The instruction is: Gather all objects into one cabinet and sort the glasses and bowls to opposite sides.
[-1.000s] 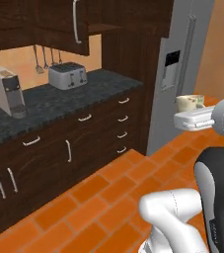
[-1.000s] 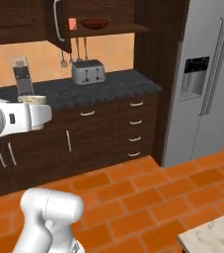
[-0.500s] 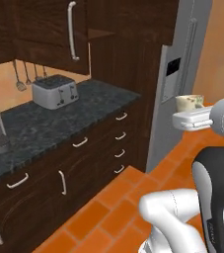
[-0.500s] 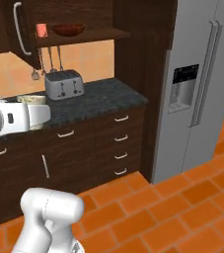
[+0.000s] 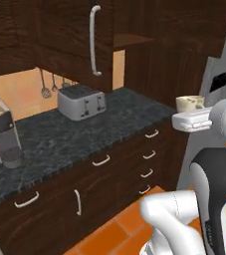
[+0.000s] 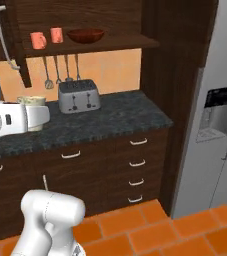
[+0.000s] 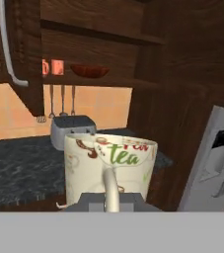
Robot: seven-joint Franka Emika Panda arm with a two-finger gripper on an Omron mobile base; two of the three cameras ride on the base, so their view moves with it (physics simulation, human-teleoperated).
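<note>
My gripper (image 7: 111, 199) is shut on the cream-white mug (image 7: 111, 165), which is printed with "tea" and stays upright. From the base, the mug (image 5: 190, 103) sits on top of the hand (image 5: 191, 118), level with the counter; from the right side the mug (image 6: 31, 102) is in front of the counter's left part. The cabinet door (image 6: 16, 40) with its curved grey handle (image 6: 4, 37) stands open. On the cabinet shelf (image 6: 120, 44) stand two salmon-orange mugs (image 6: 38, 40) (image 6: 56, 35) at the left, with the reddish-brown bowl (image 6: 85, 35) to their right. The hand view shows the mugs (image 7: 52, 66) and the bowl (image 7: 90, 70) far ahead.
A silver toaster (image 6: 78, 96) stands on the dark counter (image 6: 120, 117) under the shelf, with utensils hanging behind it. A coffee machine (image 5: 2, 129) stands at the counter's left. A steel fridge (image 6: 220, 125) fills the right. Drawer fronts (image 6: 135, 165) sit below.
The whole picture has shifted: the base has driven closer to the counter and the open cabinet. The arm holds the cream mug in the same pose.
</note>
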